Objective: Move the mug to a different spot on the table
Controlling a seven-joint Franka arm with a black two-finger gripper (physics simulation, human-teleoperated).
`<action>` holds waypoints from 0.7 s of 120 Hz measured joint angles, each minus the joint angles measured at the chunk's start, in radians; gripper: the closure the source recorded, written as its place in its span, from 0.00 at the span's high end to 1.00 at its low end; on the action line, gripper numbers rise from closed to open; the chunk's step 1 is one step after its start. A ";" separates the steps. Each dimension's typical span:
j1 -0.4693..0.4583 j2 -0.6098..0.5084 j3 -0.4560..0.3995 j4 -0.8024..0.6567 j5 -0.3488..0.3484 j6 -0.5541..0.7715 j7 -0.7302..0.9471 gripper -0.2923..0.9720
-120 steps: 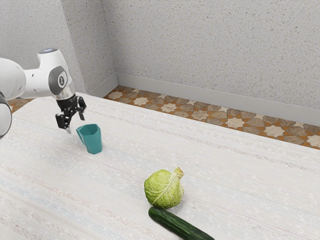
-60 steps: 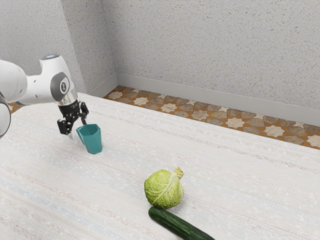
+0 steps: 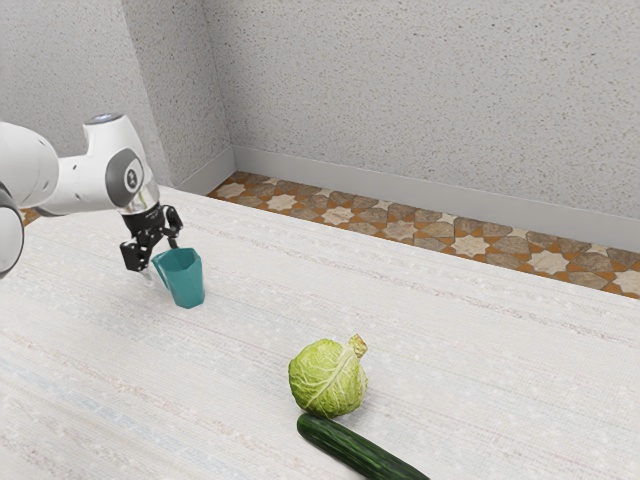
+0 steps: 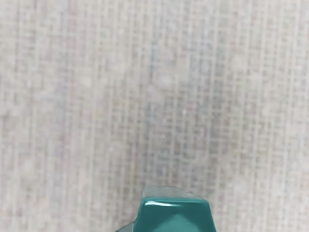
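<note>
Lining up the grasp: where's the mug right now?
In the exterior view the teal mug stands upright at the table's left, just below the claw, far from the cabbage.

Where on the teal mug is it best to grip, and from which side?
Grip the mug by its wall at the rim, from above, one finger inside and one outside. It stands upright with its mouth open, and the body narrows toward the base, so a side grip might slip.

Bright, even light; glare streaks the mug (image 4: 175, 216).
</note>
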 joint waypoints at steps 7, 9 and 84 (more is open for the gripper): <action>0.000 0.002 0.000 0.001 0.000 0.002 0.001 0.77; 0.000 0.002 0.000 0.001 0.000 0.002 0.001 0.77; 0.012 0.028 -0.001 0.000 -0.016 0.040 0.009 0.77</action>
